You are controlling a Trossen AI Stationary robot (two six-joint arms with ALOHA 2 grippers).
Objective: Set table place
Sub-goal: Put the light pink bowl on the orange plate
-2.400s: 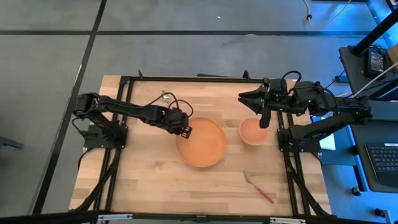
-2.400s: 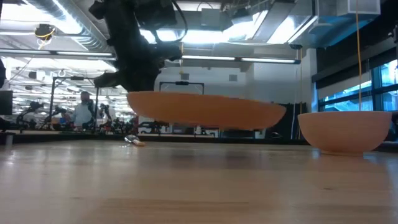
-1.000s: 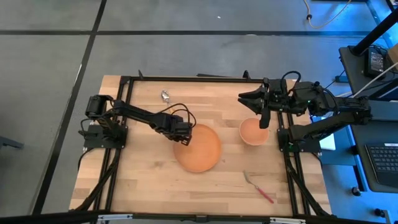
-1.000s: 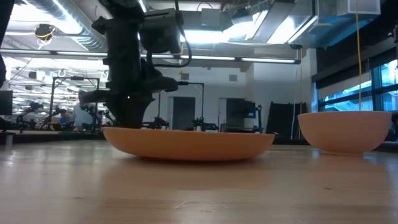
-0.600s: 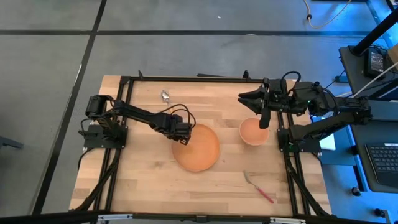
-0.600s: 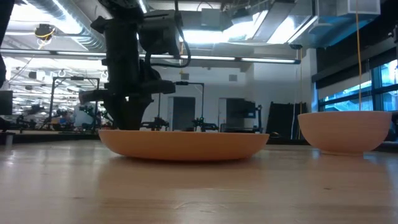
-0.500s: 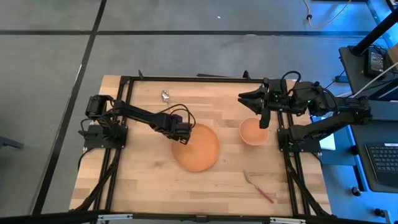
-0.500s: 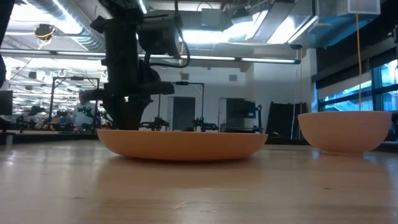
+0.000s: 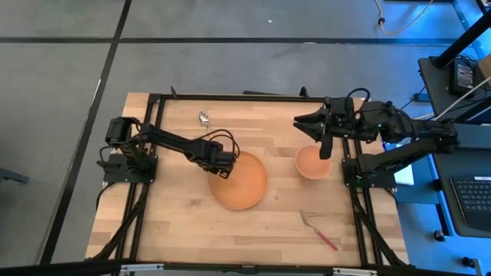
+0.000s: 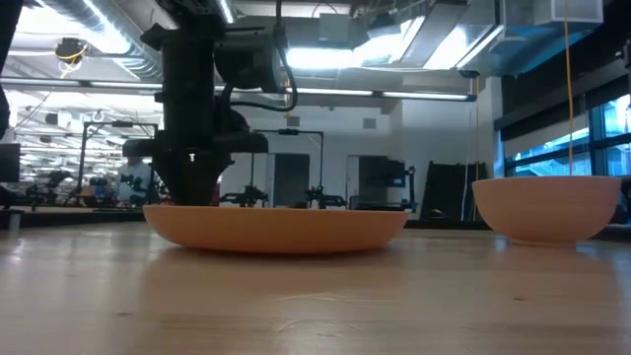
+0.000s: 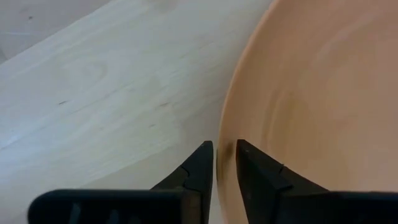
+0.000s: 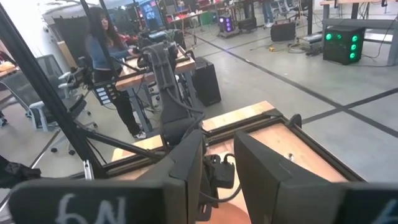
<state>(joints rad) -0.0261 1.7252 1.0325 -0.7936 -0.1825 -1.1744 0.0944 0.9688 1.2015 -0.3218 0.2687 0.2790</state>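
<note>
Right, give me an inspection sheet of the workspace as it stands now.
Surface: wooden plank table in a black frame.
Job's things: orange plate flat on the table near the middle; pale-orange bowl to its right, apart from it; red-handled fork toward the front right; spoon at the back left.
Clutter: nothing seen.
Grippers: left pincer part open at the plate's left rim; right pincer open, raised behind the bowl, holding nothing.
Cables: black cables loop over both wrists; a whitish cable lies on the floor behind.
Surroundings: grey floor; a person stands at benches beyond the table.
</note>
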